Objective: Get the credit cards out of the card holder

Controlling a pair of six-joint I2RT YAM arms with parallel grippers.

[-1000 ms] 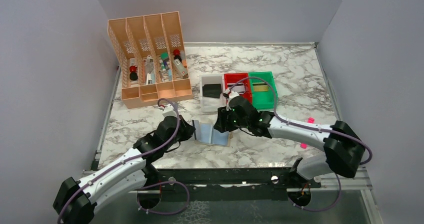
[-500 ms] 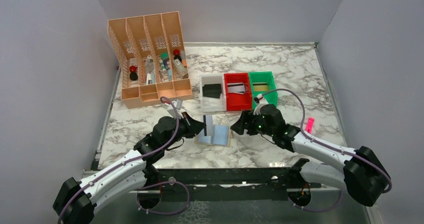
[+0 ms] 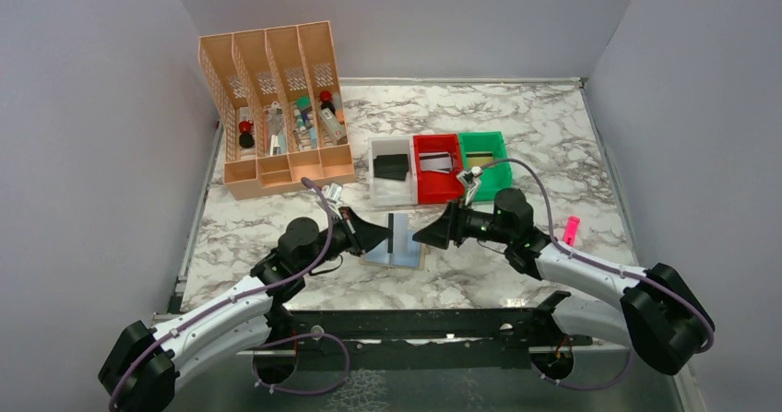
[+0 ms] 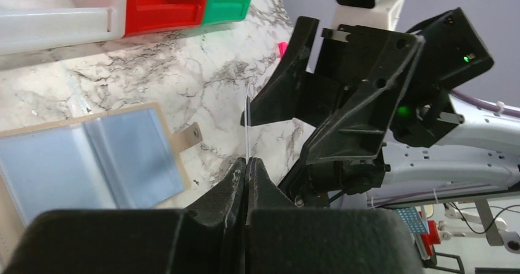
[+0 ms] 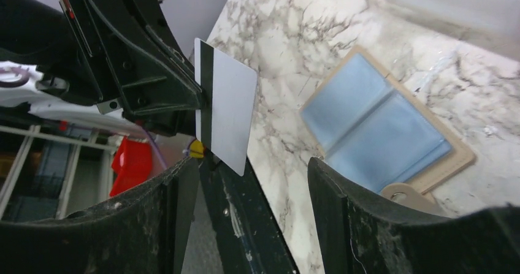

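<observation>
One silvery credit card (image 5: 225, 121) is pinched tight in the closed left fingers (image 4: 236, 177) over the open card holder (image 3: 395, 255) on the desk (image 3: 553, 145). The right wrist view shows its black-striped face, the left wrist view only its edge. From above, its long axis runs 12 to 6 o'clock. The right fingers (image 5: 178, 191), at its 3 o'clock, gape wide and hold nothing

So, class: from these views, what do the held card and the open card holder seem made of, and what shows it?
Card: likely rigid plastic, matte pale grey with a dark stripe; it stands thin and unbent.
Card holder: tan leather-like border, possibly synthetic; blue-grey pockets look smooth, faintly glossy.
</observation>
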